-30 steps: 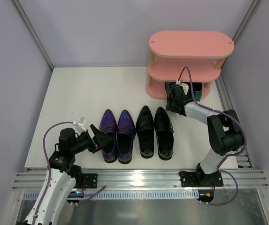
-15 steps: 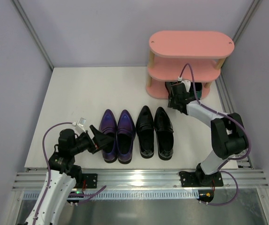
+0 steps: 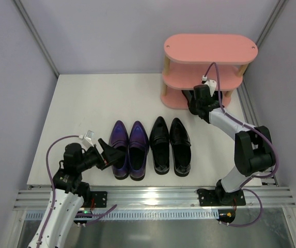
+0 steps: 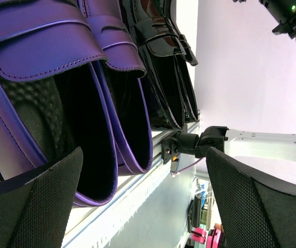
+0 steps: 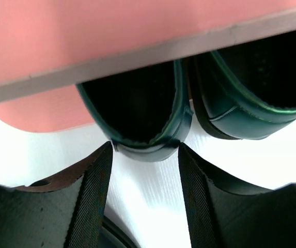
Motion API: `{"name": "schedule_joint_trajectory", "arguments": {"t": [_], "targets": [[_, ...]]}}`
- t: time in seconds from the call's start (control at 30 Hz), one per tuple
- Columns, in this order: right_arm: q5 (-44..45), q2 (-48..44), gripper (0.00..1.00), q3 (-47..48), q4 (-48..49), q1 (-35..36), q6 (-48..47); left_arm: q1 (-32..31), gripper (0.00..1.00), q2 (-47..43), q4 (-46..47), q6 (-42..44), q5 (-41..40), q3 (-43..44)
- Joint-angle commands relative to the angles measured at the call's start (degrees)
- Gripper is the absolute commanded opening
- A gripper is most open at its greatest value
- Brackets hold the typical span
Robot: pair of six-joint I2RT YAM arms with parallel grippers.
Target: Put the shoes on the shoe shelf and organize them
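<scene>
The right tool (image 3: 195,99) is tucked in at the foot of the pink shelf (image 3: 209,49), low under its middle board. From the right wrist view, the two green shoes (image 5: 251,111) sit side by side on the bottom level, toes in, heels facing out over the white counter (image 3: 96,103). The heel (image 5: 148,150) of the left green shoe pokes in between the two fingertips (image 5: 104,165). The jaws are about half parted and each tip looks right up against the heel's side. Whether they're squeezing it or only resting there, I cannot tell.

Over on the other side, the left tool (image 3: 106,153) is released, jaws spread wide. It hangs low at the near end of the purple pair (image 3: 128,150), just beside the heel of the left purple shoe. The left wrist view looks straight into those two dark openings, with nothing between the fingers (image 4: 34,206).

The purple pair lies on the counter, toes pointing away from the arms, the two shoes touching. Just to its right the black pair (image 3: 171,145) lies the same way. Both pairs are well apart from the shelf, whose top board is bare.
</scene>
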Motion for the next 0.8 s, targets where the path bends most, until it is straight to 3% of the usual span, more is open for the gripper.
{"name": "schedule_joint_trajectory", "arguments": {"t": [0.0, 0.17, 0.23, 0.33, 0.4, 0.53, 0.63, 0.77], "targets": [[-3.5, -5.0, 0.56, -3.0, 4.8, 0.2, 0.8, 0.0, 1.00, -0.8, -1.2, 0.9, 0.0, 0.9], [-7.5, -19.1, 0.56, -14.5, 9.0, 3.3, 0.3, 0.0, 1.00, -1.1, -1.2, 0.7, 0.0, 1.6], [-7.4, -24.1, 0.62, -17.9, 7.8, 5.6, 0.4, -0.1, 1.00, -1.2, -2.2, 1.0, -0.6, 2.8], [-9.1, -32.9, 0.69, -21.5, 2.0, 8.1, 0.9, -0.1, 1.00, -1.1, -4.2, 2.4, -2.2, 4.7], [-14.7, -37.8, 0.75, -22.8, -2.4, 8.7, 0.7, -0.1, 1.00, -0.9, -5.4, 3.7, -2.9, 6.1], [-21.8, -41.8, 0.76, -24.2, -12.6, 11.8, 1.4, -0.1, 1.00, -0.6, -6.6, 4.4, -3.8, 7.2], [-18.6, -48.7, 0.90, -27.6, -18.2, 19.1, 5.2, 0.0, 1.00, -0.4, -6.7, 4.4, -4.0, 7.3], [-12.6, -58.4, 1.00, -32.7, -22.7, 33.2, 15.3, -0.1, 1.00, -0.5, -7.3, 4.6, -5.1, 7.4]]}}
